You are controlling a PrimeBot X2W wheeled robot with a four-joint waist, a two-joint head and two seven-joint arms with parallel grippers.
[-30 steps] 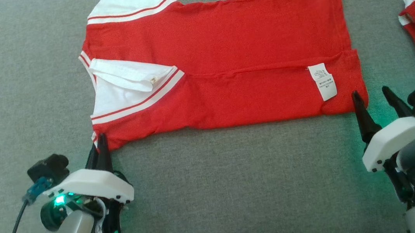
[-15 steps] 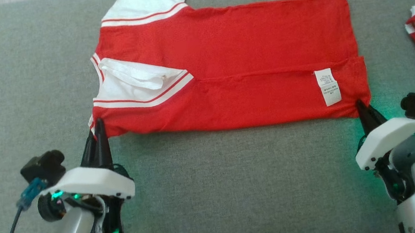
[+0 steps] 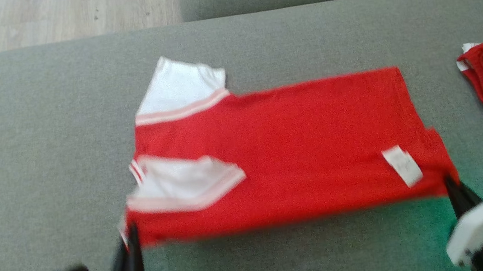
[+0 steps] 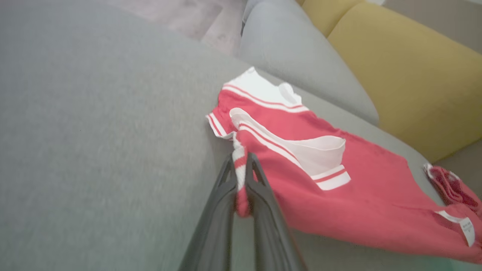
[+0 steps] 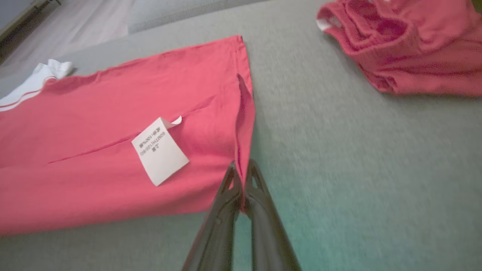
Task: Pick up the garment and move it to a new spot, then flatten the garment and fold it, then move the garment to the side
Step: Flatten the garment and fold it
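Head view: the red polo shirt (image 3: 279,149) is laid folded on the grey sofa cushion (image 3: 43,153). Its near corners are clamped by the left fingers (image 4: 220,203) and right fingers (image 5: 220,210).

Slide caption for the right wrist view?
Right gripper shut on a corner of the red shirt, care label nearby, second red garment beyond.

The garment (image 3: 297,147) is matt red cloth with white cloth parts; its label (image 5: 160,150) looks smooth and thin. The sofa (image 3: 41,131) is rough grey woven cloth. The far floor (image 3: 50,14) looks like pale wood.
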